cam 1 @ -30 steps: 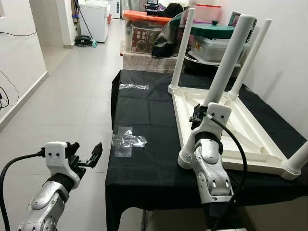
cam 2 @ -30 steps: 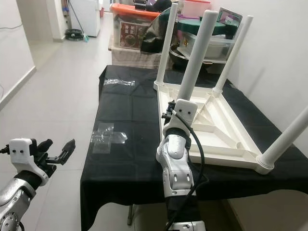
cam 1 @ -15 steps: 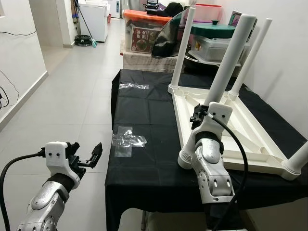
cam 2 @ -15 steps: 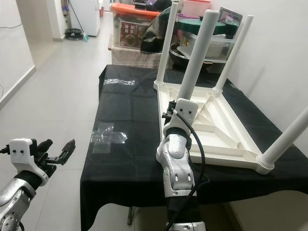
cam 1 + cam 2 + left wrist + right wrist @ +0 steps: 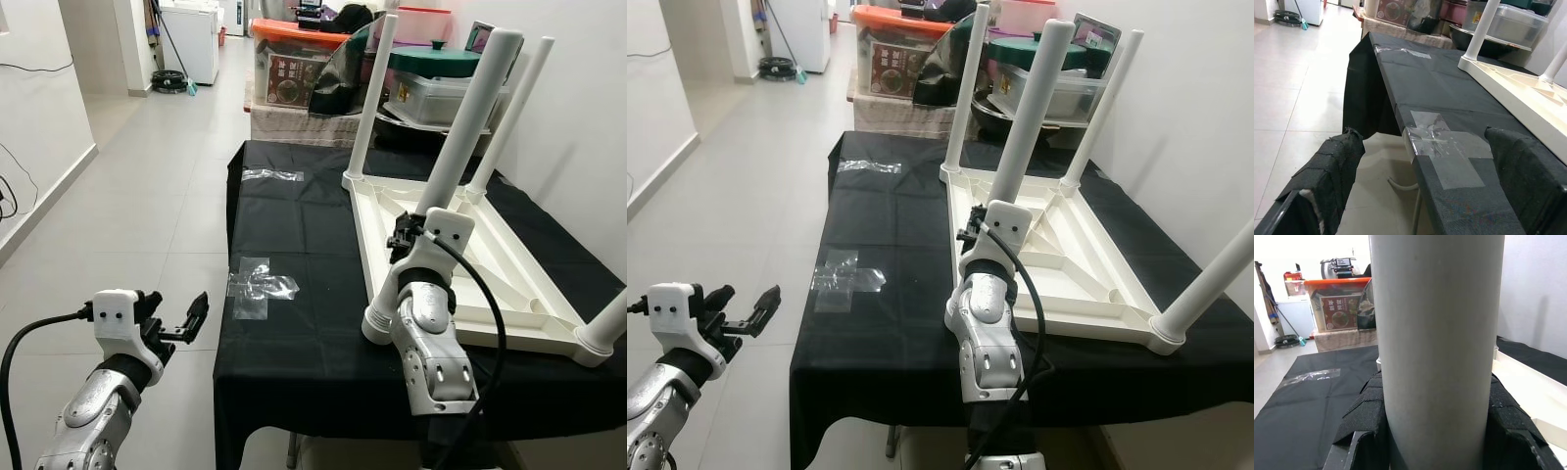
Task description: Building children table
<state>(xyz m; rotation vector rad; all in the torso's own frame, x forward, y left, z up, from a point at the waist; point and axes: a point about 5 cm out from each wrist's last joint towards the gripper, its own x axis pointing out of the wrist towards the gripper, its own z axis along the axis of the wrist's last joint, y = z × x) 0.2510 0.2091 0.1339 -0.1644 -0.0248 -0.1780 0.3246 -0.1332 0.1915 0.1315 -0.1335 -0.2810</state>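
Your left gripper [image 5: 186, 319] hangs over the tiled floor [image 5: 147, 176], just off the left edge of the table [image 5: 294, 343], which is covered by a black cloth. Its fingers [image 5: 1334, 166] stand wide apart and hold nothing; in the left wrist view they frame the table's left edge. A patch of clear tape [image 5: 257, 284] is stuck to the cloth near that edge, and a second strip of tape [image 5: 272, 175] lies further back on the same side.

Moving right, you find the white children table [image 5: 470, 264] lying upside down on the cloth, its ribbed underside facing up. Four white legs point upward from its corners. Your right gripper [image 5: 409, 235] is at the near-left leg [image 5: 460, 147], low on the tube and above its socket at the corner. In the right wrist view the padded fingers [image 5: 1364, 416] press against both sides of this leg, so the gripper is closed around it.

The far-left leg [image 5: 373, 93] and the far-right leg [image 5: 511, 113] stand at the back corners. The near-right leg [image 5: 605, 328] stands at the right edge of the view.

Behind the table, an orange-lidded storage box [image 5: 294, 64] and a green-lidded container [image 5: 436, 83] are stacked against the wall.
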